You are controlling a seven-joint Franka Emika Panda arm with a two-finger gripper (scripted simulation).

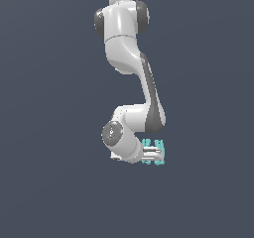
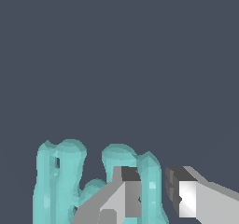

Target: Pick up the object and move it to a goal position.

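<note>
The gripper has its jaws apart around one teal bar of the object (nearer one finger, not visibly clamped), probably positioned this way to grasp it.

A small teal object of several rounded parallel bars stands against a plain dark slate-grey background. The white gripper shows two grey-and-white fingers with dark tips — one finger lies in front of the bars, between two of them, the other sits apart from the object. One teal bar rises in the gap between the fingers, beside the first finger — contact cannot be judged.
</note>
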